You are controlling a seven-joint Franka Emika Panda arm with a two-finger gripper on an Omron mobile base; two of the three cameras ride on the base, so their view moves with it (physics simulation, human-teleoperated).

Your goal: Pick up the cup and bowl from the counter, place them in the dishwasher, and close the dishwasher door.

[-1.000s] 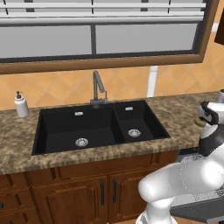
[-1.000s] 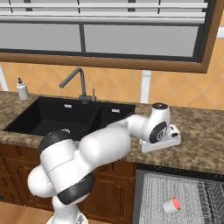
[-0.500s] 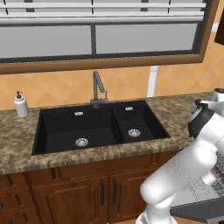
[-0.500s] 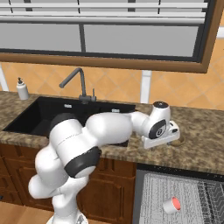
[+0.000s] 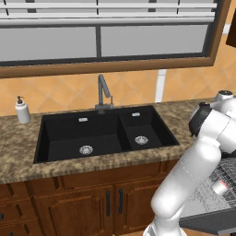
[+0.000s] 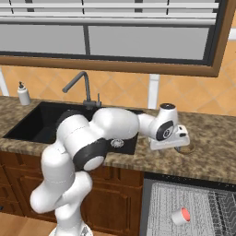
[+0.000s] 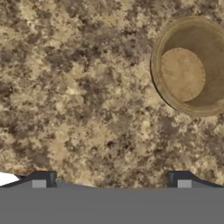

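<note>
Speckled brown granite tabletop (image 6: pixel 212 152) carries the tan bowl (image 7: pixel 190 65), which sits upright to the right of the black sink (image 6: pixel 50 122). White arm reaches over the tabletop with its hand above the bowl; the fingers (image 7: pixel 43 179) are spread wide and pinch nothing, the bowl lying off to one side of them in the hand view. Lower right, the cup (image 6: pixel 180 215) lies on its side on the grey wire rack (image 6: pixel 193 207) of the open dishwasher.
</note>
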